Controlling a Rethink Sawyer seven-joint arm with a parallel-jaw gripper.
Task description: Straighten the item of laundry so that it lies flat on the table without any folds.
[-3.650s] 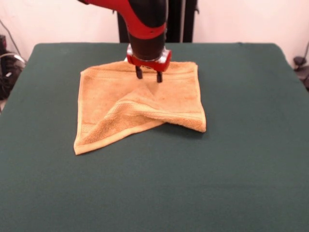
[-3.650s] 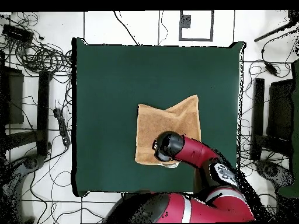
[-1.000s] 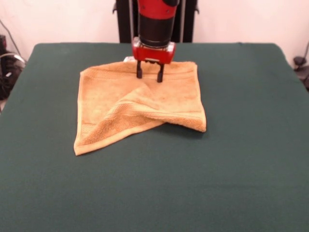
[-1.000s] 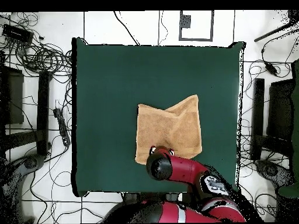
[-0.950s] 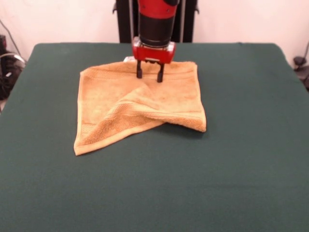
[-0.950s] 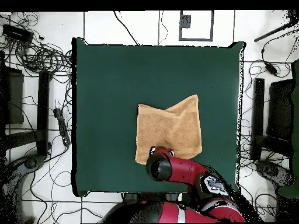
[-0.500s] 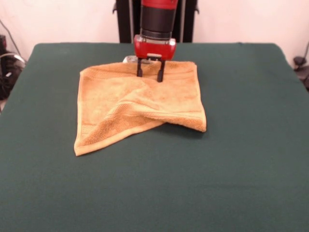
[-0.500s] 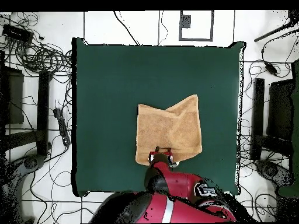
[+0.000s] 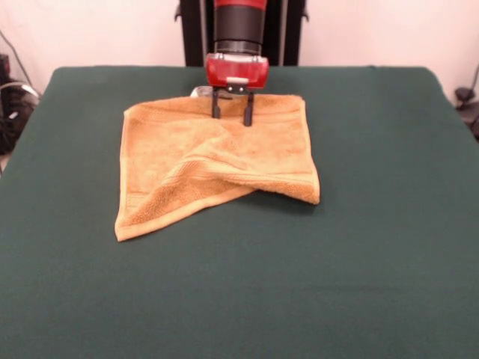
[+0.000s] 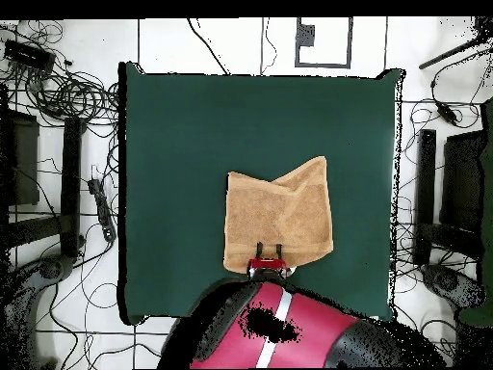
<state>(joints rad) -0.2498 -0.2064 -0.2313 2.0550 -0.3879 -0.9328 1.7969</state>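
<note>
Tangled black cables [image 10: 67, 92] lie on the white tiled floor [image 10: 231, 43]. Dark equipment [image 10: 453, 193] stands at both sides. A white wall [image 9: 97, 34] is behind.

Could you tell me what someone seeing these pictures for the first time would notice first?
The golden-orange towel stands out against the dark green table; it lies near the table's middle with one corner folded over itself, so it is not yet flat. Right after that comes the red and black arm, whose open gripper slants down at the towel's edge on the robot's side, its two dark fingers apart.
</note>
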